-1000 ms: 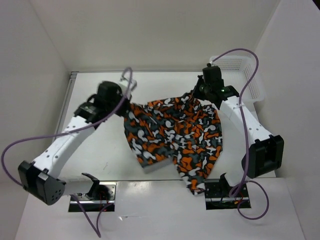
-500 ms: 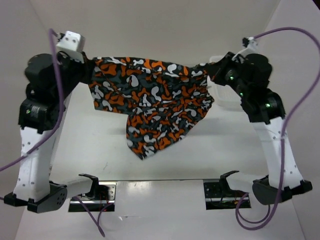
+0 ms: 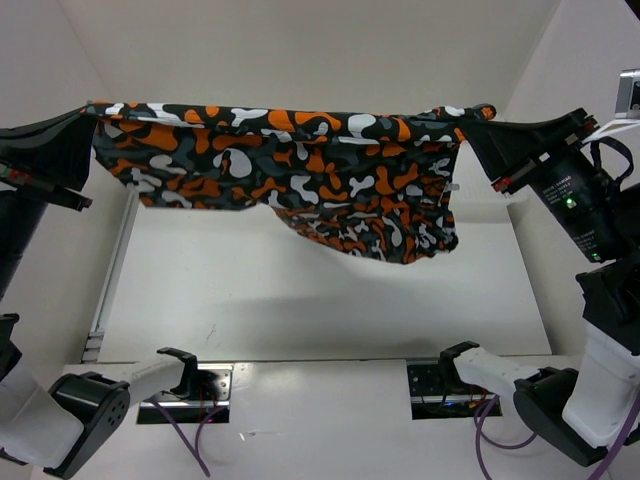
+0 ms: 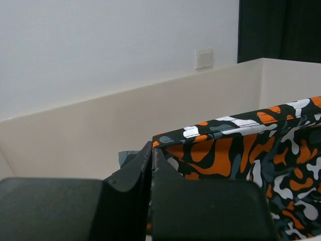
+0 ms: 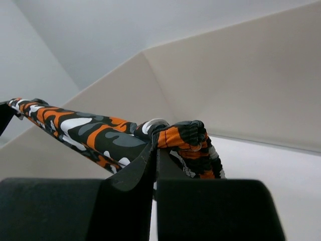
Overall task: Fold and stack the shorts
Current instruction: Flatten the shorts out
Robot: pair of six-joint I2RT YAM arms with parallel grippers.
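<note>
Spreading step: the shorts [image 3: 300, 170] hang stretched in the air above the table [image 3: 300, 300], with the left claw [image 3: 88, 118] and right claw [image 3: 482, 122] each clamped on a top corner. Next, likely: lower them flat for folding.

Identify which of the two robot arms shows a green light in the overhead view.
The right arm, at the right edge of the view: green lights glow on its black upper housing. The left arm shows no light.

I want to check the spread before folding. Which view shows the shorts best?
Top external: the whole shorts hang stretched wide. Left wrist shows only one pinched corner; right wrist only a bunched corner and the taut edge.
</note>
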